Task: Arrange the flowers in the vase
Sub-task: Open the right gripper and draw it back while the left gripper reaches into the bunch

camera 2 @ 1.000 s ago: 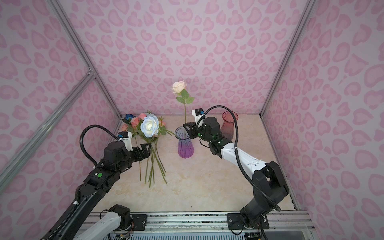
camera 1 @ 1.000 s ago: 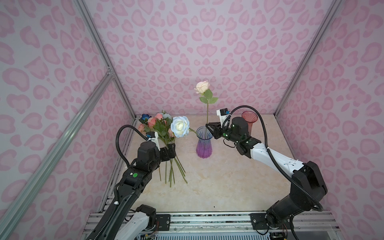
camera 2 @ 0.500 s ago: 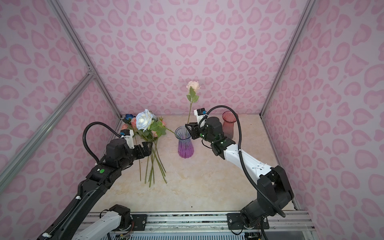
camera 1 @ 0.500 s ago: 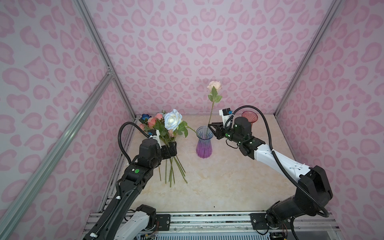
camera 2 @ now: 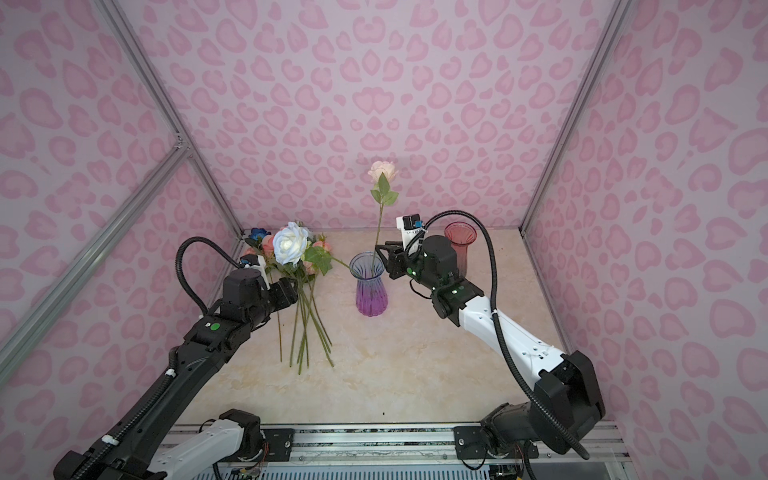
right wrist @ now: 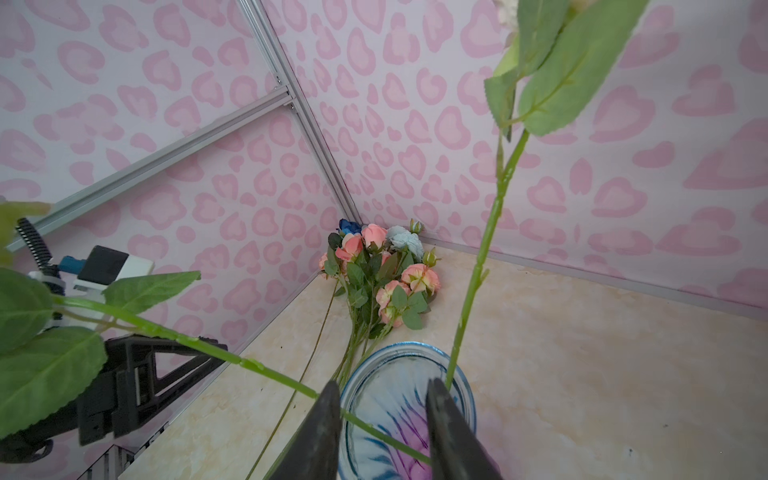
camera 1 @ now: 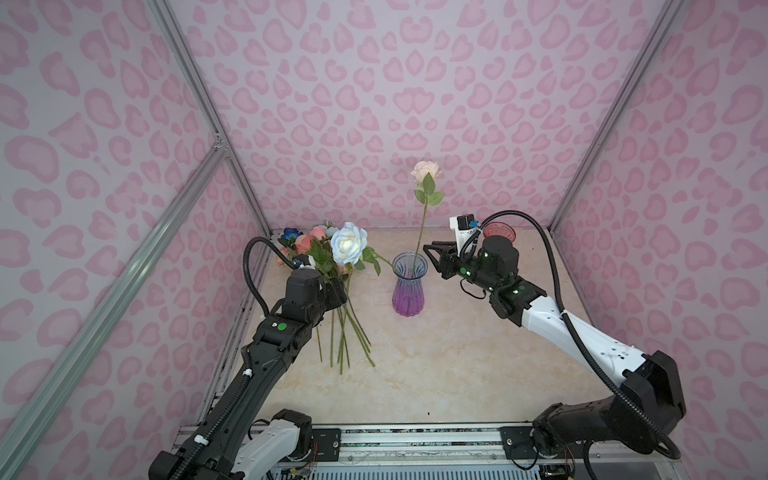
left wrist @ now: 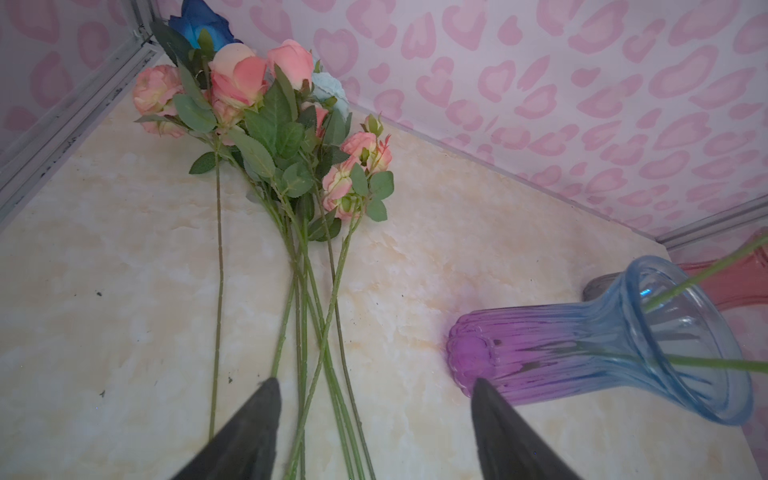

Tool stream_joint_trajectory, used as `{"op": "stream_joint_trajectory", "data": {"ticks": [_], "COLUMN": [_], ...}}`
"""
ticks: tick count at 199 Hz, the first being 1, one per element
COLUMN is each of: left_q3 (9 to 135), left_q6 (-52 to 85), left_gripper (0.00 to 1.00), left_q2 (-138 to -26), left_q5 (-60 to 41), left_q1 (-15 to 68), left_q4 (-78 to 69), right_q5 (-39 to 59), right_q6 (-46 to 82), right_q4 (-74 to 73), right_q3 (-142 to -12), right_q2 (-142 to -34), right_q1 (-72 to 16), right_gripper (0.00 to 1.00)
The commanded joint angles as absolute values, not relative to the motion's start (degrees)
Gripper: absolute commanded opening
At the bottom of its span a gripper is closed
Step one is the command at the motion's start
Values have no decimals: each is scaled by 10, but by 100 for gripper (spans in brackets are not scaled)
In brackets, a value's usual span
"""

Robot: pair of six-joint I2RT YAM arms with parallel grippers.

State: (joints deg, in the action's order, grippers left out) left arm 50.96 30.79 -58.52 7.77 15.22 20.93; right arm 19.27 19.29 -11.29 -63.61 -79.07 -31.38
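— Where are the flowers?
— 2 stand in the vase (camera 1: 408,286), mid-frame in both top views: the cream rose (camera 1: 426,170) upright, the white-blue rose (camera 1: 349,248) leaning left. The bunch (camera 1: 306,243) lies on the desk (camera 1: 457,353) left of the vase, heads toward the back corner.
— And the pincers?
— The left pincer (left wrist: 374,386) is spread over the lying stems, gripping nothing. The right pincer (right wrist: 383,386) is spread too, at the vase's rim, the cream stem beside 1 finger.

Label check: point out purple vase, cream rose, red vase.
purple vase (camera 1: 408,297) in a top view, lower body
cream rose (camera 1: 425,170) in a top view, flower head
red vase (camera 2: 461,251) in a top view, neck
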Motion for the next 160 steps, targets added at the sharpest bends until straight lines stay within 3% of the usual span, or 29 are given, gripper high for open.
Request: {"op": "stream_joint_trajectory", "data": {"ticks": [1, 23, 74, 136, 160], "left_q3": [518, 530, 645, 823, 856], "left_q6": [330, 341, 286, 218, 201], "left_gripper": [53, 43, 41, 43, 43], "left_q2": [-601, -637, -833, -1073, -1116], "left_q5": [77, 48, -36, 25, 75], "left_q1": [126, 88, 89, 129, 152], "left_q4": [193, 191, 223, 313, 334], "right_q5": [179, 159, 136, 149, 154], "right_q6": [186, 187, 208, 222, 225], "right_q4": [-107, -105, -112, -113, -113], "right_q3": [-616, -578, -487, -420, -411], "right_q2": [-762, -713, -637, -584, -576], "right_q1": [-311, -309, -299, -269, -256], "right_gripper": [36, 36, 35, 35, 35]}}
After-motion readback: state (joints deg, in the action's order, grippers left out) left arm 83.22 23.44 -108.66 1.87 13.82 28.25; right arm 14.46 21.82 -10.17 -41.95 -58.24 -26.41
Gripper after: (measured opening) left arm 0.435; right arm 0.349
